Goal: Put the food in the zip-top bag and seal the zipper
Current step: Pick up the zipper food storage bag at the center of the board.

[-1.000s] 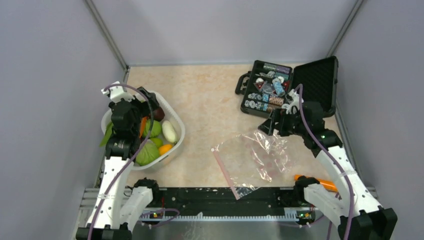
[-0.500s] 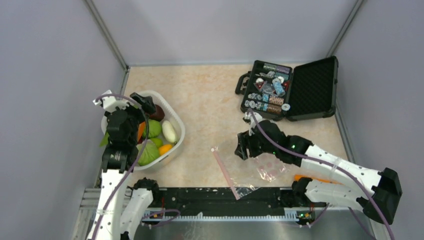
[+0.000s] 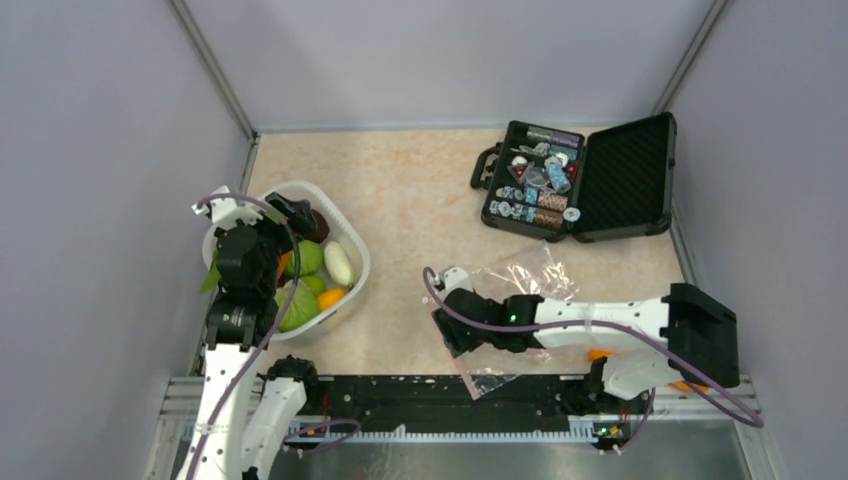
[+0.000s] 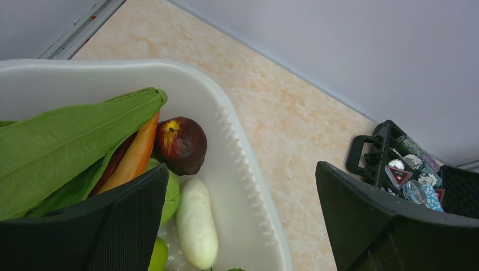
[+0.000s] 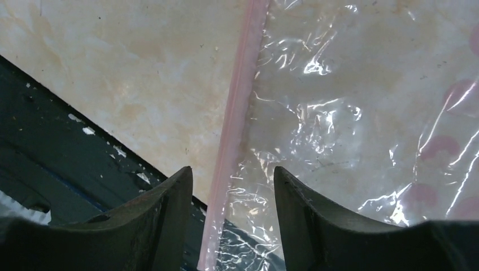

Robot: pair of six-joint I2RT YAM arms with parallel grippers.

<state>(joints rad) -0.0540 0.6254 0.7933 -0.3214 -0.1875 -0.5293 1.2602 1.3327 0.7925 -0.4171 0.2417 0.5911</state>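
Right gripper (image 5: 233,176): fingers apart, astride thin pink zipper (image 5: 248,56) of clear crinkly bag (image 5: 350,113). Left gripper (image 4: 242,168): fingers wide, above white plastic tub (image 4: 169,68).

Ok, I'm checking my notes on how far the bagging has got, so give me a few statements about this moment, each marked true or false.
1. The left gripper hangs open over the white tub. True.
2. The white radish lies inside the zip-top bag. False: it lies in the white tub, beside the dark round piece.
3. The right gripper has its open jaws either side of the zipper. True.
4. The black case is shut. False: its lid stands open and the small trinkets inside are showing.
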